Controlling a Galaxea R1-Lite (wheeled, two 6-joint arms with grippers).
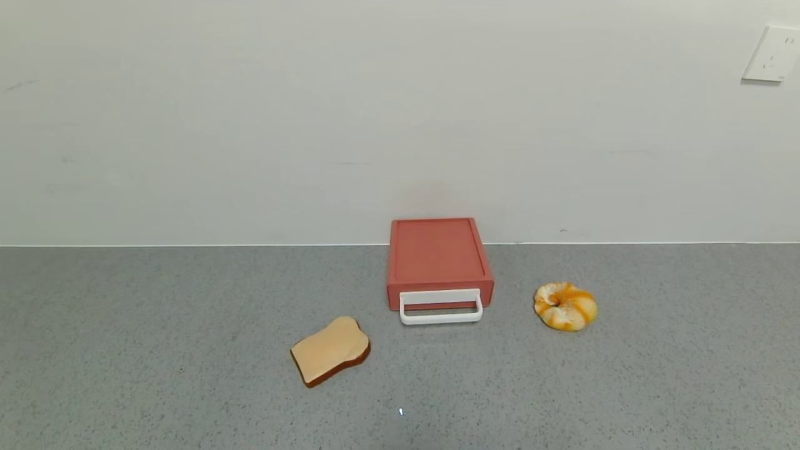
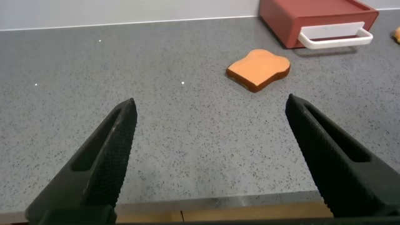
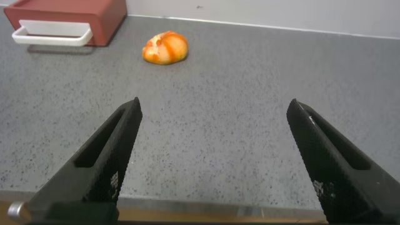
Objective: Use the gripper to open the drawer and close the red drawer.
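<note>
The brick-red drawer (image 1: pixel 437 257) stands against the back wall at the middle of the grey counter, its tray pushed in and its white loop handle (image 1: pixel 441 307) facing me. It also shows in the left wrist view (image 2: pixel 312 19) and the right wrist view (image 3: pixel 69 15). My left gripper (image 2: pixel 212 106) is open and empty at the counter's front edge, far from the drawer. My right gripper (image 3: pixel 215 106) is open and empty at the front edge too. Neither arm shows in the head view.
A slice of toast (image 1: pixel 330 350) lies on the counter in front and to the left of the drawer. An orange-and-white bun (image 1: pixel 565 305) lies to the drawer's right. A white wall socket (image 1: pixel 772 54) is high on the right.
</note>
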